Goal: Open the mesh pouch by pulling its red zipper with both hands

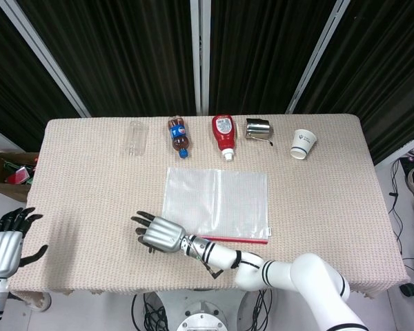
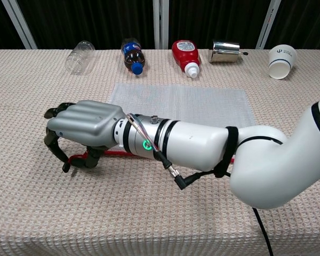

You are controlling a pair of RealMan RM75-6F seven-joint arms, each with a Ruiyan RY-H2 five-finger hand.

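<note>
The clear mesh pouch (image 1: 216,200) lies flat in the middle of the table, its red zipper (image 1: 238,240) running along the near edge. My right hand (image 1: 157,233) reaches across to the left, past the pouch's near left corner. In the chest view this right hand (image 2: 82,128) is palm down with fingers curled, and the end of the red zipper sits pinched under it, a red line trailing back toward the pouch (image 2: 186,101). My left hand (image 1: 3,248) hangs off the table's left edge, fingers spread, holding nothing.
Along the far edge lie a clear bottle (image 1: 136,138), a cola bottle (image 1: 178,135), a ketchup bottle (image 1: 223,129), a metal cup (image 1: 258,129) and a paper cup (image 1: 303,143). A cardboard box (image 1: 10,169) sits on the floor at left.
</note>
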